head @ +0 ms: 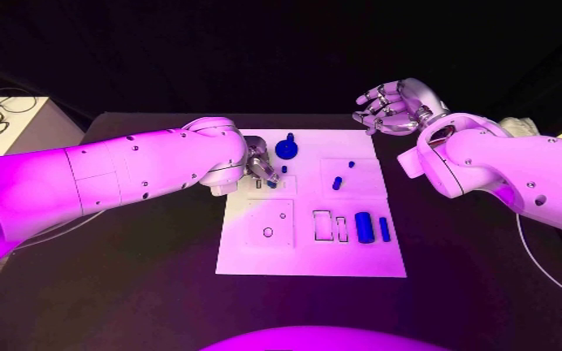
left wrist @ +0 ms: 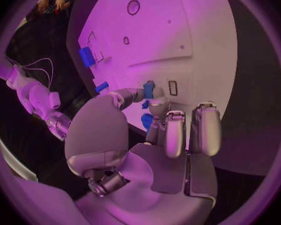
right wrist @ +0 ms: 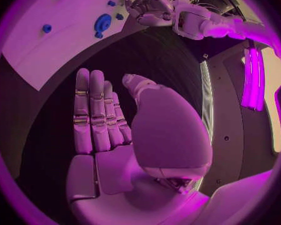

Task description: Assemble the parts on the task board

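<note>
Left hand (left wrist: 154, 116) pinches a small blue part (left wrist: 148, 90) over the task board (head: 352, 257), centre frame; right hand (head: 396, 107) hovers upper right, fingers spread, holding nothing.

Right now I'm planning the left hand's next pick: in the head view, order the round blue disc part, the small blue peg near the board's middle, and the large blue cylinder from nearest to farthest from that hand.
1. Round blue disc part, just beyond the left hand, at the board's far edge.
2. Small blue peg, mid-board, to the hand's right.
3. Large blue cylinder, in the near right part of the task board.
</note>
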`<control>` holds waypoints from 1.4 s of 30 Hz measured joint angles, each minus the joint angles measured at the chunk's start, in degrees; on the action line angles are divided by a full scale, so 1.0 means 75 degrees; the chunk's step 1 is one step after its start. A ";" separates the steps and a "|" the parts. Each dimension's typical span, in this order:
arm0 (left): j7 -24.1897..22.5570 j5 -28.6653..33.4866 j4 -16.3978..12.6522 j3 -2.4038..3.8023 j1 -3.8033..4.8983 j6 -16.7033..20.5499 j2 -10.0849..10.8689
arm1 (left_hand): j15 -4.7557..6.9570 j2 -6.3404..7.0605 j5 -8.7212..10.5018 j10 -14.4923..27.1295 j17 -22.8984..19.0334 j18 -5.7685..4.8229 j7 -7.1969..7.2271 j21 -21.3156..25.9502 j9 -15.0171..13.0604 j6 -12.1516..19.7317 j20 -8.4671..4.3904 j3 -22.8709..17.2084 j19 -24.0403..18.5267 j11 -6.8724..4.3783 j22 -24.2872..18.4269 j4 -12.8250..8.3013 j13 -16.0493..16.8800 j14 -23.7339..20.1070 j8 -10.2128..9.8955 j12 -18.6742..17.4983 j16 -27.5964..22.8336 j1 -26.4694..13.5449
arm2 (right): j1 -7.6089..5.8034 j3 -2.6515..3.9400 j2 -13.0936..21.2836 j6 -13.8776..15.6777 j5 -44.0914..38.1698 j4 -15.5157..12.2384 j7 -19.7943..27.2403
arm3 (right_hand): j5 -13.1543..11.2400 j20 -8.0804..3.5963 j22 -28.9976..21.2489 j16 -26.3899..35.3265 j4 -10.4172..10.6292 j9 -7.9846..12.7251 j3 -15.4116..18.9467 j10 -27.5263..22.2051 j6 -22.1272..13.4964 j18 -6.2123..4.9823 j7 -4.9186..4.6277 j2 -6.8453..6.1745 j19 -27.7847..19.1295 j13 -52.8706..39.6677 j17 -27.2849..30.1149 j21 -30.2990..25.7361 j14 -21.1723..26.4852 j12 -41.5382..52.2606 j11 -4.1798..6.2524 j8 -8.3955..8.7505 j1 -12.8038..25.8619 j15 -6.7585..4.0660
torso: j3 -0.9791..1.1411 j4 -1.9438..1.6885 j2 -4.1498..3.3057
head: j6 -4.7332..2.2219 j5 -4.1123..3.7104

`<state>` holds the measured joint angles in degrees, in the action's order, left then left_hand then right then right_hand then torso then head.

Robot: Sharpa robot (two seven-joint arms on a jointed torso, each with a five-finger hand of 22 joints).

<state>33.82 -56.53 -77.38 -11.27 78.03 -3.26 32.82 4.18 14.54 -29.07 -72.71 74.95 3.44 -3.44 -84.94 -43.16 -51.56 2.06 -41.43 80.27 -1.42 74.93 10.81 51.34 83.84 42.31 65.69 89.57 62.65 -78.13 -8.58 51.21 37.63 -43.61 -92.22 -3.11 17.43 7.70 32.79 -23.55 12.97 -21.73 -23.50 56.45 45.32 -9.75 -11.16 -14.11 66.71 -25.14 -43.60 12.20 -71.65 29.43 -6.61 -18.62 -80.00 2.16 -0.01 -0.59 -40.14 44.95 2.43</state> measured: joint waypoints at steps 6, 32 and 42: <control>0.0000 0.0014 -0.0003 0.0000 -0.0001 -0.0044 0.0008 | 0.0018 -0.0005 0.0001 0.0000 0.0000 0.0000 0.0002 0.0001 0.0002 -0.0002 -0.0028 0.0000 0.0028 0.0000 0.0000 0.0000 0.0000 0.0018 0.0008 0.0000 0.0000 0.0005 | 0.0001 0.0000 -0.0001 -0.0006 0.0000 0.0009 -0.0005 | 0.0000 0.0000 -0.0011 0.0000 0.0000 0.0000 0.0000 0.0000 0.0000 0.0000 0.0001 0.0000 0.0000 0.0011 -0.0011 0.0000 0.0000 0.0000 0.0000 0.0000 0.0000 0.0000 | 0.0001 0.0000 0.0000 | 0.0013 0.0007; 0.0023 0.0074 0.0136 0.0017 0.0019 -0.0339 -0.0080 | 0.0028 -0.0005 -0.0028 0.0000 -0.0002 0.0001 0.0010 0.0001 -0.0024 -0.0010 -0.0028 0.0000 0.0028 0.0002 -0.0002 0.0000 -0.0049 0.0029 0.0010 -0.0001 0.0000 0.0005 | 0.0015 -0.0001 -0.0007 -0.0025 0.0000 0.0023 -0.0016 | 0.0000 0.0000 -0.0010 0.0000 0.0000 0.0001 0.0000 0.0001 -0.0022 0.0000 -0.0020 0.0000 0.0000 0.0010 -0.0008 0.0001 0.0000 0.0000 0.0000 0.0000 0.0000 0.0000 | 0.0005 -0.0001 -0.0007 | 0.0109 0.0006; 0.0100 0.0155 0.0365 0.0024 0.0038 -0.0555 -0.0257 | 0.0028 -0.0057 -0.0025 -0.0070 -0.0003 0.0002 0.0012 0.0001 -0.0018 -0.0065 -0.0028 0.0000 0.0028 -0.0016 -0.0002 0.0000 0.0020 0.0029 0.0010 -0.0002 0.0031 -0.0046 | 0.0015 -0.0001 -0.0004 -0.0028 0.0000 0.0015 -0.0019 | 0.0000 0.0000 -0.0034 0.0043 0.0000 0.0001 0.0000 0.0001 -0.0022 0.0000 -0.0019 0.0002 0.0000 0.0033 -0.0020 -0.0030 0.0000 0.0000 0.0000 0.0000 0.0002 0.0000 | 0.0009 0.0004 -0.0001 | 0.0143 -0.0006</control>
<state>34.57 -55.36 -74.65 -11.09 78.31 -7.42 30.90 4.39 14.12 -29.26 -73.24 74.92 3.45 -3.35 -84.93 -43.30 -52.05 1.85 -41.43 80.47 -1.54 74.92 10.81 51.49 84.06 42.39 65.68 89.80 62.31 -78.01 -8.59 51.18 37.42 -43.61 -92.10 -3.25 17.43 7.70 32.54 -23.22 12.98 -21.72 -23.50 56.45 45.15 -9.75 -11.31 -14.09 66.71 -24.89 -43.75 11.97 -71.65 29.43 -6.61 -18.62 -79.99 2.16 0.06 -0.56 -40.15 46.02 2.39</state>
